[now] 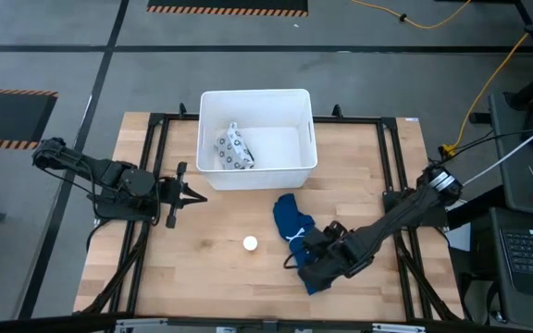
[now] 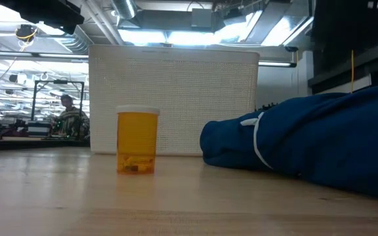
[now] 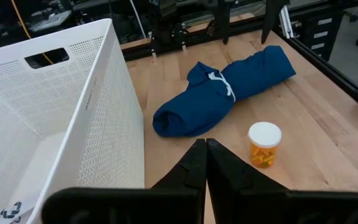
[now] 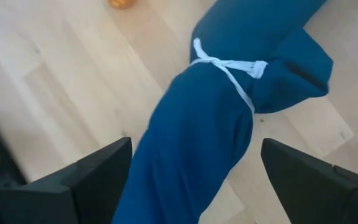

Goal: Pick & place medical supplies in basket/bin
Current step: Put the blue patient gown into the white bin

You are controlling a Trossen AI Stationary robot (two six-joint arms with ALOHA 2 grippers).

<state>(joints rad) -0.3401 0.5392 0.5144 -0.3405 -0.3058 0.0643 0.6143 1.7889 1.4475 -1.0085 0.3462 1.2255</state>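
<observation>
On the wooden table (image 1: 220, 268) we are spreading our right gripper (image 4: 191, 180) wide over the blue bundle (image 1: 293, 228), lying at five o'clock from the white tub (image 1: 256, 176). The patterned packet (image 1: 233, 150) is lying inside it. Our left gripper (image 1: 195, 195), fingers together, is waiting at the tub's eight o'clock, the pill bottle (image 3: 265, 144) standing apart.

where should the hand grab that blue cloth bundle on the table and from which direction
Probably just in front of the white band, where the blue cloth bundle is cinched narrowest and tightest. Come straight down from above with the fingers straddling its width: it lies flat and long on the table. The right hand hangs open over it, already lined up.
</observation>
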